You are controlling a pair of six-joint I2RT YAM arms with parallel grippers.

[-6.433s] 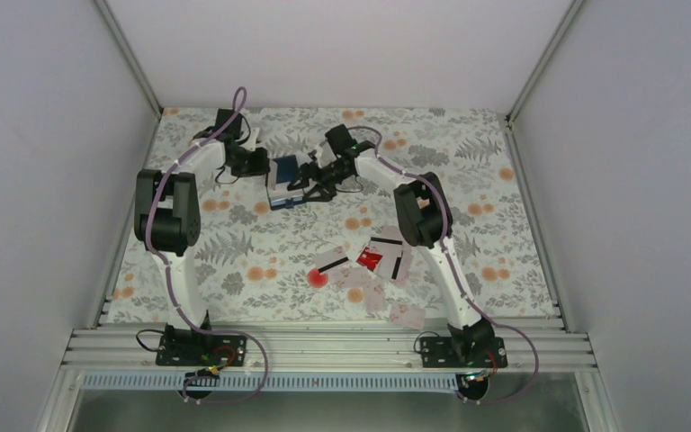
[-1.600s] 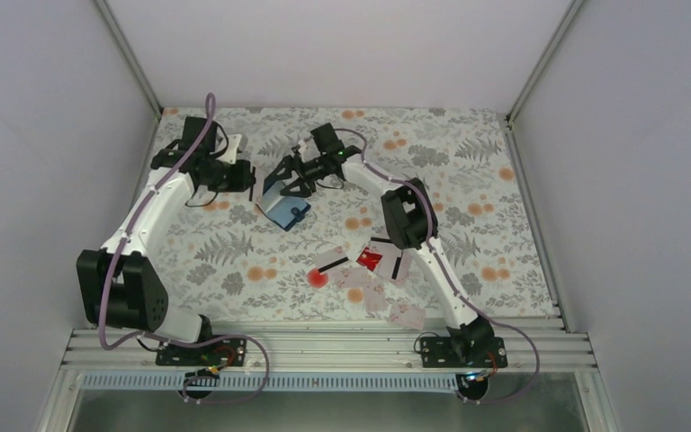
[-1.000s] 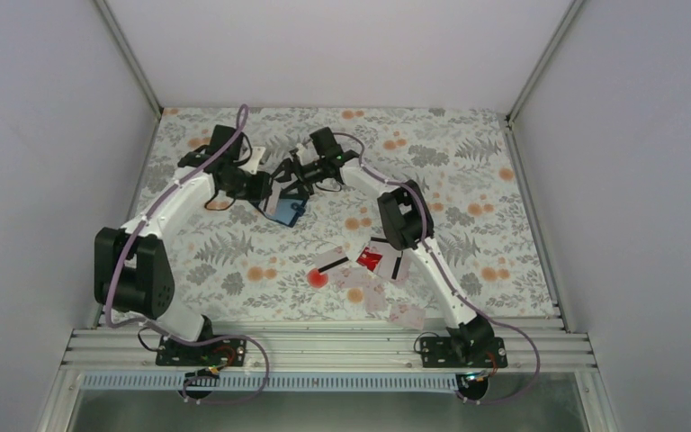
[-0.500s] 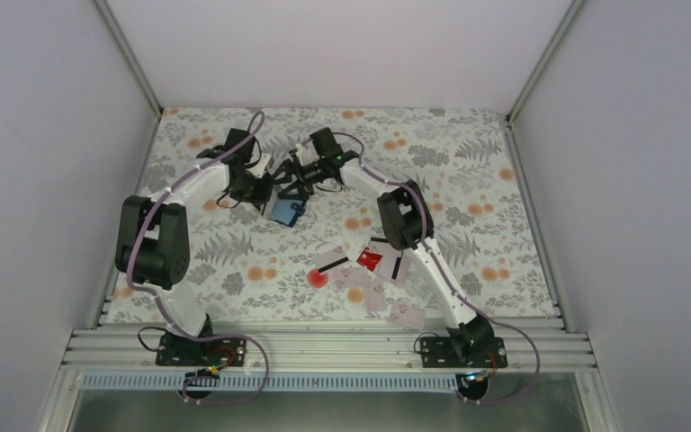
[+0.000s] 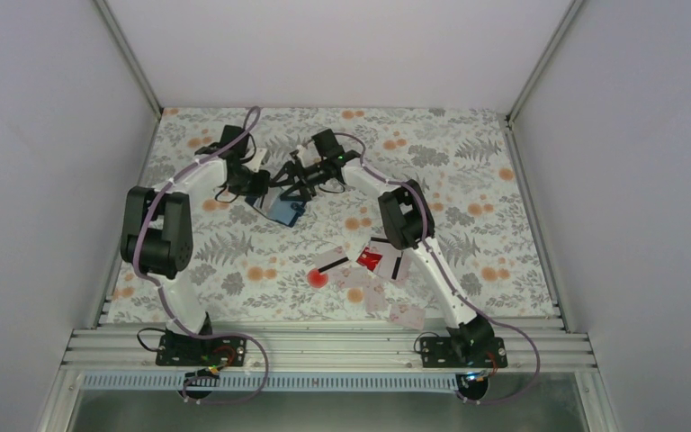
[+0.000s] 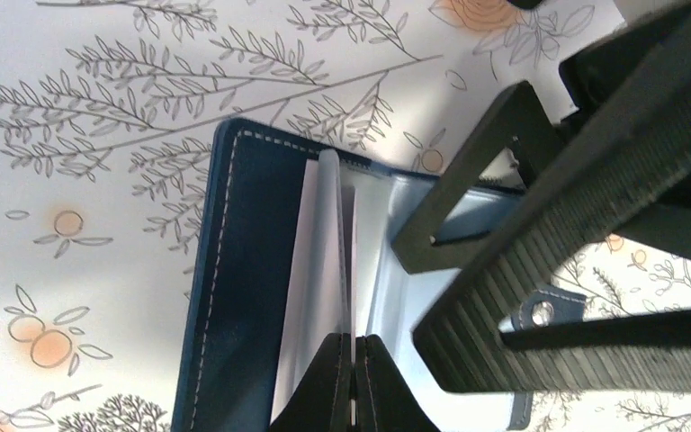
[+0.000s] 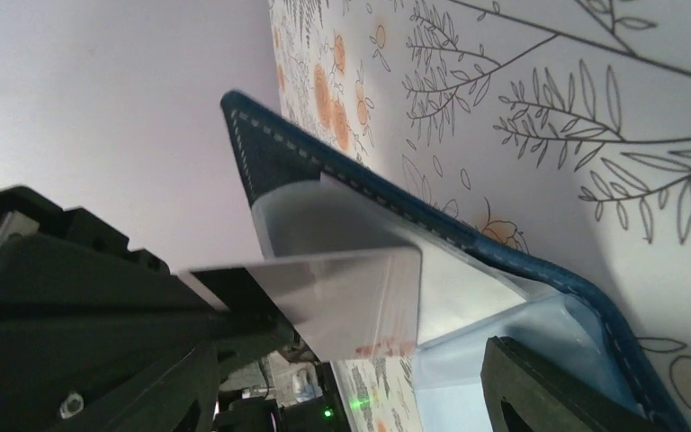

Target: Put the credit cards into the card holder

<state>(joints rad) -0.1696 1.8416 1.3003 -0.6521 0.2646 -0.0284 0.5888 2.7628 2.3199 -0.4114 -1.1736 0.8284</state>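
While the counter bears the open card holder at its far middle, right jaws wide over its pockets, the left jaws pinch one pale card there, seemingly unseated, with the loose credit cards nearer the bases left to do.

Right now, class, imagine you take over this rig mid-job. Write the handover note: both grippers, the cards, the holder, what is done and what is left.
Left gripper: shut on a white card, held edge-on over the open card holder.
Right gripper: open, jaws spread over the holder's tab side, seemingly pinning it open.
Done: card brought to the clear pockets; not visibly seated.
Left: seat it, then fetch the loose cards, including a red card, lying on the floral table.
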